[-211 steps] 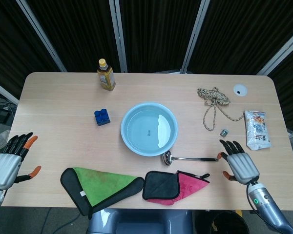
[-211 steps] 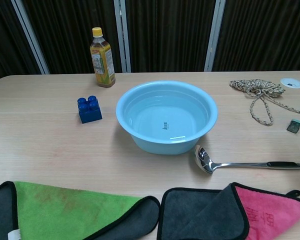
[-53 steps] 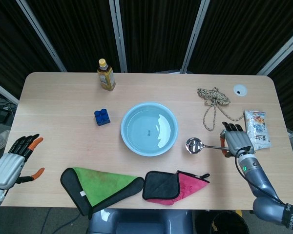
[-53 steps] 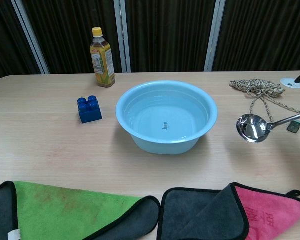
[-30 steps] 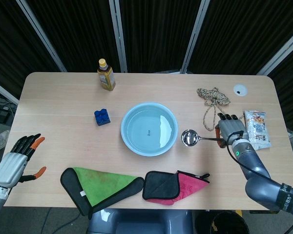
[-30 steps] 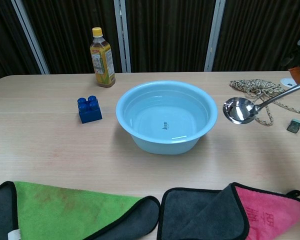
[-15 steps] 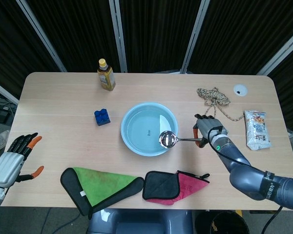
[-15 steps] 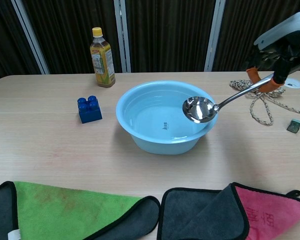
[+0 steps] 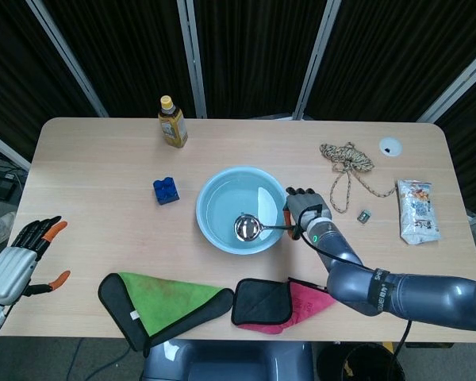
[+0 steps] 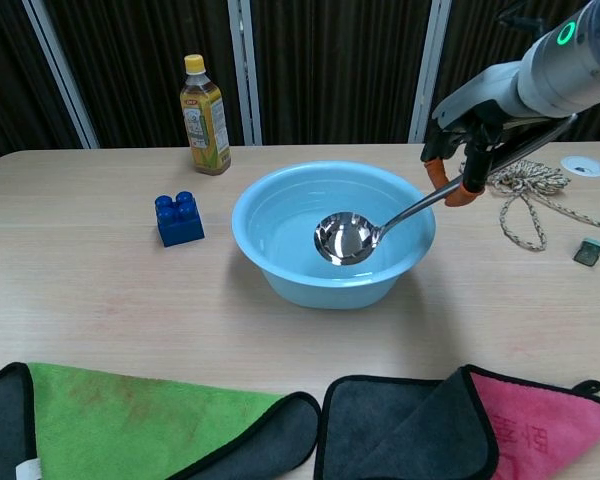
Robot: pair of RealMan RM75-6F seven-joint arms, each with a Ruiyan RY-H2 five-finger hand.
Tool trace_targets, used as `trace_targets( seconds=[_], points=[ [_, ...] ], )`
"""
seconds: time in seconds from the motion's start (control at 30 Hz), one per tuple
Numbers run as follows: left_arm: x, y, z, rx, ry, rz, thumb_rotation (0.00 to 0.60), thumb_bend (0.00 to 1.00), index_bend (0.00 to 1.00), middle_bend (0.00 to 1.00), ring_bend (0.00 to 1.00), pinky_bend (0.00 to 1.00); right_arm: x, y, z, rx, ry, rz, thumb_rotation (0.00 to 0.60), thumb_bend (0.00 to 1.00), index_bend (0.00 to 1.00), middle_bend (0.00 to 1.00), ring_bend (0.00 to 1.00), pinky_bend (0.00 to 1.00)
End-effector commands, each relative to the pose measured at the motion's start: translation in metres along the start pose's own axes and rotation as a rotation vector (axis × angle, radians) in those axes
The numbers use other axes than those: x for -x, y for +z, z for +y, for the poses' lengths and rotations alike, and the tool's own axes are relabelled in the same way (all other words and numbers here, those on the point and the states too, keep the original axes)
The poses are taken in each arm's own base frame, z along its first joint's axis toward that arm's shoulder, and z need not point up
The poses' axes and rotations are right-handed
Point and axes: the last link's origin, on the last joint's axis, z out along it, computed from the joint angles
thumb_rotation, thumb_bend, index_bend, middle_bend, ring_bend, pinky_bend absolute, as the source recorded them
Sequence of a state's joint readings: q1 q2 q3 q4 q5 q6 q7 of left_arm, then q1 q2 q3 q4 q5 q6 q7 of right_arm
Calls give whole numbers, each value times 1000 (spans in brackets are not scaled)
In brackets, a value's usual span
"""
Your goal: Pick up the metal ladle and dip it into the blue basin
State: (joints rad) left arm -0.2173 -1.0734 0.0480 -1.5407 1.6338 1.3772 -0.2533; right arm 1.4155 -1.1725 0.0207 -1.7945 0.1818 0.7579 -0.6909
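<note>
My right hand [image 10: 470, 125] is gripping the ladle [image 10: 365, 231] by its handle, and I am holding its bowl inside the rim of the blue basin [image 10: 280, 255], over the water. From the chest view the bowl looks low in the basin, but I cannot tell whether it is touching the water. I am judging this as the dipping step itself, with the pick-up done. Next I am planning to tip the handle down so the bowl sinks under the surface without knocking the near wall. My left hand [image 9: 20, 258] is held above the table's left edge [image 9: 79, 317], fingers spread, holding nothing.
</note>
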Motion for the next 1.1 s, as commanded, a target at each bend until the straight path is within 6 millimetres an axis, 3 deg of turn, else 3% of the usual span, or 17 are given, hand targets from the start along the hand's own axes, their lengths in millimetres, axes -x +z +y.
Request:
trace_targets(
  seconds=[0.03,0.3,0.5,0.83,1.1],
  points=[
    [-3,1,-4,-5,-13,-2,497,306,0,0,0,0,7,17,-12,38,-67,9,600,442,712,0,0,0],
    [-8,1,-9,5,-48,-12,496,307,0,0,0,0,25,43,-37,79,-120,4,600,441,713,0,0,0],
    [-11,0,-12,16,-65,-17,492,305,0,0,0,0,34,51,-48,79,-139,-2,600,443,713,0,0,0],
    [-14,-4,-14,20,-67,-4,494,305,0,0,0,0,29,46,-53,82,-123,3,600,442,713,0,0,0],
    [-12,-4,-12,25,-61,-5,493,306,0,0,0,0,12,32,-49,57,-52,13,600,442,712,0,0,0]
  ],
)
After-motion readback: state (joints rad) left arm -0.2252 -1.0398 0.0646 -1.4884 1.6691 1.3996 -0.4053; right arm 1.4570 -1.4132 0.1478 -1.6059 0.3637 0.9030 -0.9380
